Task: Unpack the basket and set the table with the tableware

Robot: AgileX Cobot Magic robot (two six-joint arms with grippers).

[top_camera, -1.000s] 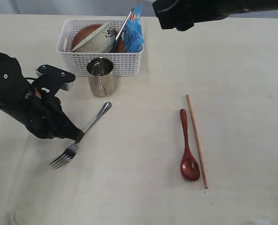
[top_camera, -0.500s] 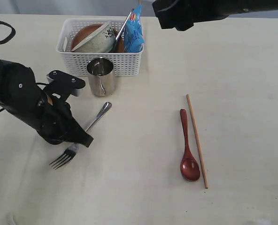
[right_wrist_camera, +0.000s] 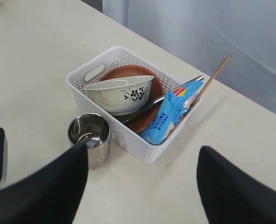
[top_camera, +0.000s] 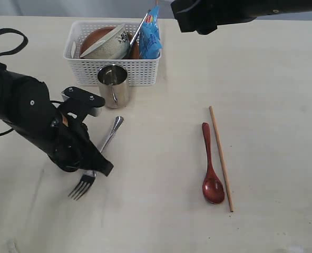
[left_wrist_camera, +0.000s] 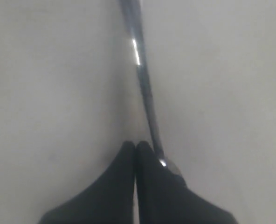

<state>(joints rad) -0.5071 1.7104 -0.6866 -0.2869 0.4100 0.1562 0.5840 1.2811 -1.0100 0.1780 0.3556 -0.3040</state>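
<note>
The steel fork (top_camera: 108,138) lies on the table (top_camera: 161,226), handle toward the steel cup (top_camera: 113,85). My left gripper (top_camera: 104,167) is shut, with its tips pressed to the tabletop against the fork's neck; the fork (left_wrist_camera: 142,79) runs alongside one finger, not between them. The white basket (top_camera: 114,74) holds the cream bowl (right_wrist_camera: 119,93), the reddish-brown plate (right_wrist_camera: 149,100), a knife (right_wrist_camera: 168,98), a chopstick (right_wrist_camera: 212,77) and the blue chip bag (right_wrist_camera: 173,116). My right gripper (right_wrist_camera: 142,149) hangs open high above the basket. The red spoon (top_camera: 210,163) and another chopstick (top_camera: 220,158) lie to the right.
The cup (right_wrist_camera: 88,135) stands just in front of the basket's near wall. The right arm (top_camera: 214,13) stretches across the top of the exterior view. Bare tabletop lies between the fork and the spoon.
My left gripper has slid right and toward the front edge along the fork. The fork has shifted with it and turned more upright in the exterior view. The right arm has stayed still.
</note>
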